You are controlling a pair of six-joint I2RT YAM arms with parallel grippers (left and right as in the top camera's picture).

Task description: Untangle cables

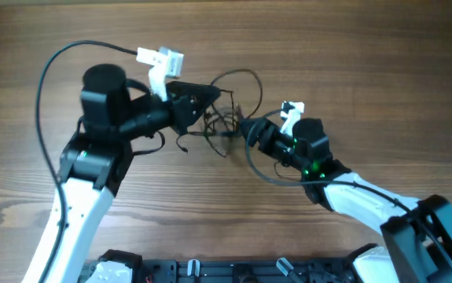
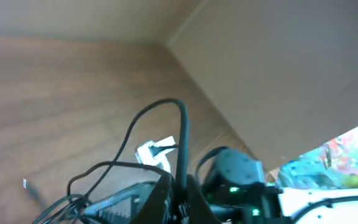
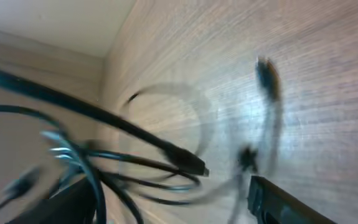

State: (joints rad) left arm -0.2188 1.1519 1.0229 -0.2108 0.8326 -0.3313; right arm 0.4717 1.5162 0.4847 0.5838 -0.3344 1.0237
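Note:
The cables are thin black cords bunched in a tangle hanging above the wooden table between my two grippers, with one loop arching toward the far side. My left gripper is shut on one cable; in the left wrist view the cord rises from between the closed jaws. My right gripper is at the tangle's right edge. In the blurred right wrist view its fingers are wide apart, with several cords and a plug end lying between them.
The wooden table spreads below the tangle. A thicker black arm cable arcs over the left arm. The right arm's own cable loops below the right gripper. A black rail runs along the near edge.

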